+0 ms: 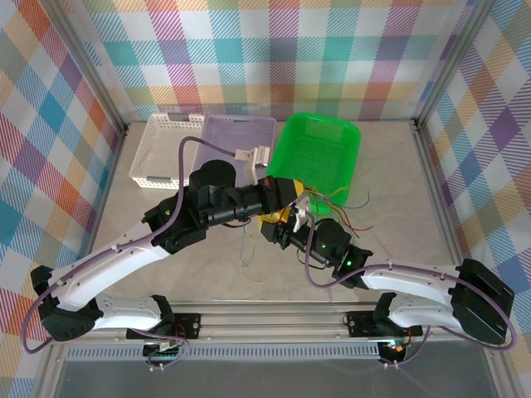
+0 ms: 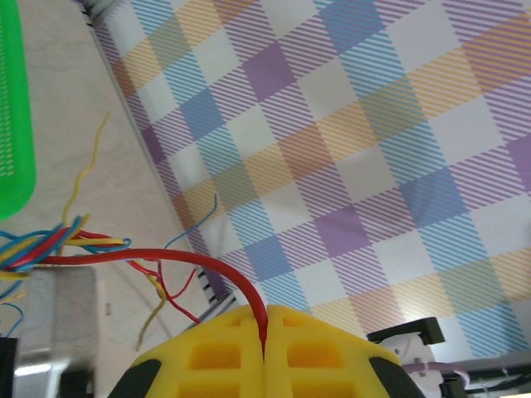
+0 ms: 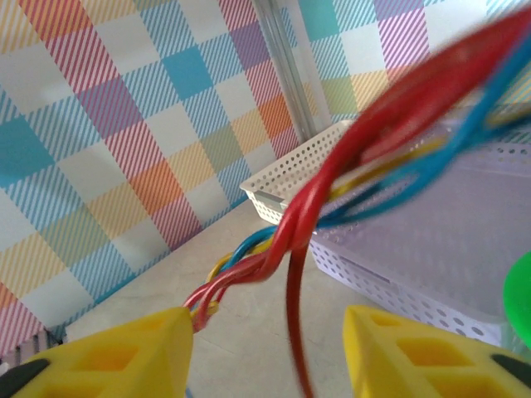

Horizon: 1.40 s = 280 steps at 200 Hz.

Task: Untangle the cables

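The cables (image 1: 330, 204) are thin red, yellow and blue strands, bunched in mid-air just in front of the green basket (image 1: 353, 154). My left gripper (image 1: 290, 192) is shut on a single red cable (image 2: 217, 267), which arcs out of its yellow fingers (image 2: 207, 356) toward the twisted bundle (image 2: 43, 249). My right gripper (image 1: 286, 225) sits just below it, open. In the right wrist view the twisted cables (image 3: 278, 240) run between the spread jaws of this gripper (image 3: 265, 352). Their ends touch the left finger (image 3: 124, 352), and one red strand (image 3: 294, 323) hangs down in the gap.
A white basket (image 1: 143, 159), a purple bin (image 1: 214, 133) and the green basket stand in a row at the back. A few loose thin wires (image 1: 246, 261) hang from the bundle over the table in front of the arms. Checked walls enclose the table.
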Tool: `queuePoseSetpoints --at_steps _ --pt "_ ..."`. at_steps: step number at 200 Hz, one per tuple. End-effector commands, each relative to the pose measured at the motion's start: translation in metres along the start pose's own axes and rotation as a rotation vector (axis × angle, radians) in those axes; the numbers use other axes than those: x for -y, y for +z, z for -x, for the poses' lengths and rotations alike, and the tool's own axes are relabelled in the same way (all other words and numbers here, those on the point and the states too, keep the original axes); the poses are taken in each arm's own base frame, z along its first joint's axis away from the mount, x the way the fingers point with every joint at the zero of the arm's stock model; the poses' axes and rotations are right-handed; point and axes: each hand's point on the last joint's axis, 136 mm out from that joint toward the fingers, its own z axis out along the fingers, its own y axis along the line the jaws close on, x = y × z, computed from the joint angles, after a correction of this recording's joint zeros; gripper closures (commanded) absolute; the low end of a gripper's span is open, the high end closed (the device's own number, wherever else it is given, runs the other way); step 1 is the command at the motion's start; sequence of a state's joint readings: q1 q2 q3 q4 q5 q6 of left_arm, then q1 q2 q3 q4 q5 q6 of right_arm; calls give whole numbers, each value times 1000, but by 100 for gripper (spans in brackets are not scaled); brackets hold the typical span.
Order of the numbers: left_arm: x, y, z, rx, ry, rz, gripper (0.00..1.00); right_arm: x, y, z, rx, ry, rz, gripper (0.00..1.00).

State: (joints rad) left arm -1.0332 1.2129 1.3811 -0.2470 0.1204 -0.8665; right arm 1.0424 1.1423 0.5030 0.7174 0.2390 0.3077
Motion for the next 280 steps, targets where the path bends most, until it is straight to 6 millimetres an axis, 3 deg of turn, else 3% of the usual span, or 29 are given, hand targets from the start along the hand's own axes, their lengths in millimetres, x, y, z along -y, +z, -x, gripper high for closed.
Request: queuePoseSetpoints --at_steps 1,71,97,124,161,196,229,272,280 --pt "29 -2 0 6 -2 -111 100 -1 5 4 14 -16 -12 56" --pt "52 -9 -8 -4 7 -168 100 8 2 19 69 -35 -72 86" --pt "50 -11 -9 -6 13 -159 100 7 -4 21 68 -40 -67 100" --pt "35 -19 -10 -9 67 -63 100 3 -15 26 62 -25 -45 100" --pt "-9 -36 -13 -22 150 143 33 -12 -36 28 -1 -9 32 100" --pt "-47 -45 -21 -34 157 224 22 -21 -54 36 -10 -4 85 100" --pt "-78 -54 -21 -2 130 266 11 -37 -58 33 -57 -8 172 100" --pt "-93 -55 -31 47 12 176 5 -40 -51 24 -104 -1 187 100" --pt "-89 -52 -32 57 -2 129 5 -40 -51 23 -105 -1 187 100"
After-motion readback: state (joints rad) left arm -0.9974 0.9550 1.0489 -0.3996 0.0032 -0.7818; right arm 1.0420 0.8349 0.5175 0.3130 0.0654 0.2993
